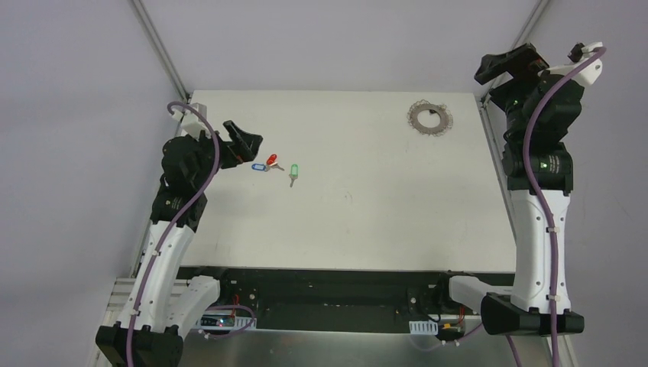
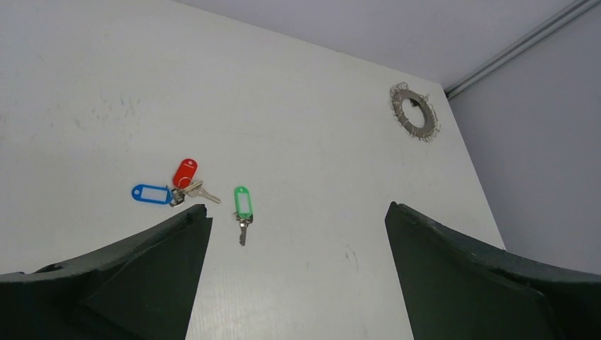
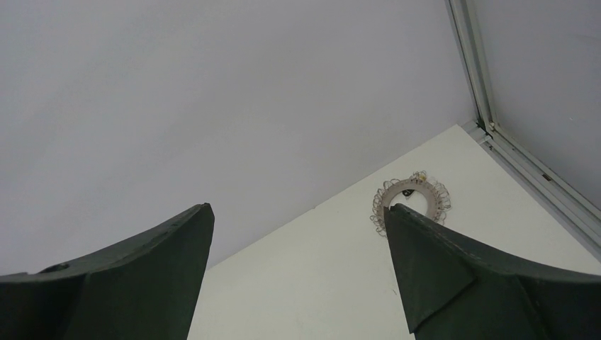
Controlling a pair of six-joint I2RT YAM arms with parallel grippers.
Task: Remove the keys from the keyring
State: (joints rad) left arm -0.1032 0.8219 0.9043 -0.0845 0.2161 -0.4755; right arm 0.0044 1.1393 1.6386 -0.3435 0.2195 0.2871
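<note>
The keyring (image 1: 429,117) lies flat at the table's far right corner, a silver ring with a frilly wire edge, also seen as the keyring (image 2: 414,112) and the keyring (image 3: 411,191). Three keys lie loose left of centre: a blue-tagged key (image 1: 259,166), a red-tagged key (image 1: 272,160) touching it, and a green-tagged key (image 1: 293,172) a little apart. They show again as the blue tag (image 2: 152,193), red tag (image 2: 186,173) and green tag (image 2: 243,202). My left gripper (image 1: 246,145) hovers open just left of the keys. My right gripper (image 1: 508,65) is raised, open and empty, right of the keyring.
The white table (image 1: 344,222) ends at a metal frame rail (image 1: 493,153) on the right and grey walls behind. A black tray (image 1: 321,298) with cabling runs between the arm bases at the near edge.
</note>
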